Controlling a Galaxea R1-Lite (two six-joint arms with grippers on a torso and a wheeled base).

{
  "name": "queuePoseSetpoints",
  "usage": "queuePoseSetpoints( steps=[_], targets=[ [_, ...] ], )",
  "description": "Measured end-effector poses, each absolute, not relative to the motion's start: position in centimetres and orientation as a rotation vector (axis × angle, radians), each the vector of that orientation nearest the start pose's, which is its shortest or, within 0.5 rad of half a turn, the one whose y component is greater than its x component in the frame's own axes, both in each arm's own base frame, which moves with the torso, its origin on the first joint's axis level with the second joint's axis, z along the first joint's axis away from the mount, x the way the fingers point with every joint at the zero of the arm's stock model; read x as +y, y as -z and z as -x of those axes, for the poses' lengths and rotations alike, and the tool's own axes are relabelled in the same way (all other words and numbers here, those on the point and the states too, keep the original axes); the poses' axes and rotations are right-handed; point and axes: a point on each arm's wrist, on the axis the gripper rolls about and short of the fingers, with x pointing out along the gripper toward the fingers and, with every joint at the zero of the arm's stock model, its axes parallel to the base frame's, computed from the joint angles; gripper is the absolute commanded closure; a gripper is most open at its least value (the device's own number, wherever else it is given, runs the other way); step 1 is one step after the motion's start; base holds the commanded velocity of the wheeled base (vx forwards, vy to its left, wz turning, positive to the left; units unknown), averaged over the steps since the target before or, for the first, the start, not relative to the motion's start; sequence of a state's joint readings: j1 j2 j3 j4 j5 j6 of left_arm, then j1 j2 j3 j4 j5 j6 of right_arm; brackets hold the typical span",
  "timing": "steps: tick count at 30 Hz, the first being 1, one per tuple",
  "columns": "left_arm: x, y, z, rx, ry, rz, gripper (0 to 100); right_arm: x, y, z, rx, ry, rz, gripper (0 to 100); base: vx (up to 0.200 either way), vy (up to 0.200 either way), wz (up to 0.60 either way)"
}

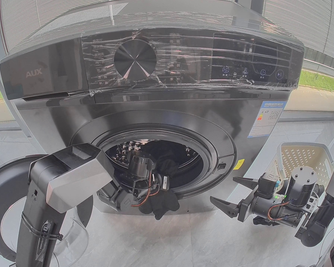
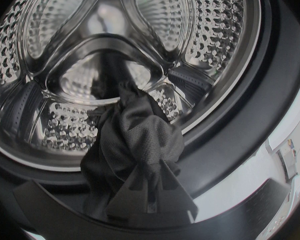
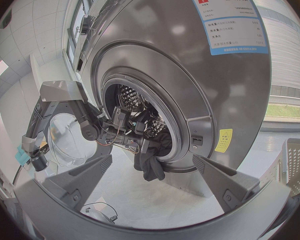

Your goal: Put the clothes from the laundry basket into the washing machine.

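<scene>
The dark grey mesh garment (image 2: 140, 140) is pinched in the left tool (image 2: 151, 180) at the perforated steel drum's (image 2: 203, 34) lip, its tail draping outside and the drum straight ahead; the right tool (image 1: 230, 193) hangs spread and empty beside the white plastic laundry basket (image 1: 304, 144).

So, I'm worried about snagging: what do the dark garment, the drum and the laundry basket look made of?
The dark garment: thin mesh knit, likely synthetic; fine pinhole texture, matte, limp folds.
The drum: polished metal, probably stainless steel; mirror-like reflections, embossed perforated wall.
The laundry basket: cream plastic, seemingly moulded; smooth rim, regular holes.
</scene>
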State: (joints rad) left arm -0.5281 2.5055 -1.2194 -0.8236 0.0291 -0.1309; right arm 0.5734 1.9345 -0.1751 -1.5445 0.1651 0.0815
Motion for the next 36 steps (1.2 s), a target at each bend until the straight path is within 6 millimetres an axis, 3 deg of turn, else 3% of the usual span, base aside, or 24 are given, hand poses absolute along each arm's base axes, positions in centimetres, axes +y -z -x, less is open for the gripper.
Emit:
queuePoseSetpoints(
  steps=[11,17,18,27,36],
  targets=[
    [-23.8,-3.8,-44.9,0.158,0.310,0.115,100,13.8,-7.3,-20.6,0.243,-0.729,-0.033,0,0.000,0.000,0.00],
    [-23.8,-4.9,-46.9,0.045,0.260,0.158,100,13.8,-7.3,-20.6,0.243,-0.730,-0.033,0,0.000,0.000,0.00],
    [-23.8,-4.9,-47.0,0.039,0.255,0.160,0,13.8,-7.3,-20.6,0.244,-0.730,-0.033,0,0.000,0.000,0.00],
    [-23.6,-3.2,-46.0,0.104,0.256,0.143,0,13.8,-7.3,-20.6,0.245,-0.729,-0.033,0,0.000,0.000,0.00],
    [-22.9,-0.6,-41.7,0.327,0.335,0.055,0,13.8,-7.2,-20.6,0.247,-0.730,-0.032,0,0.000,0.000,0.00]
  ],
)
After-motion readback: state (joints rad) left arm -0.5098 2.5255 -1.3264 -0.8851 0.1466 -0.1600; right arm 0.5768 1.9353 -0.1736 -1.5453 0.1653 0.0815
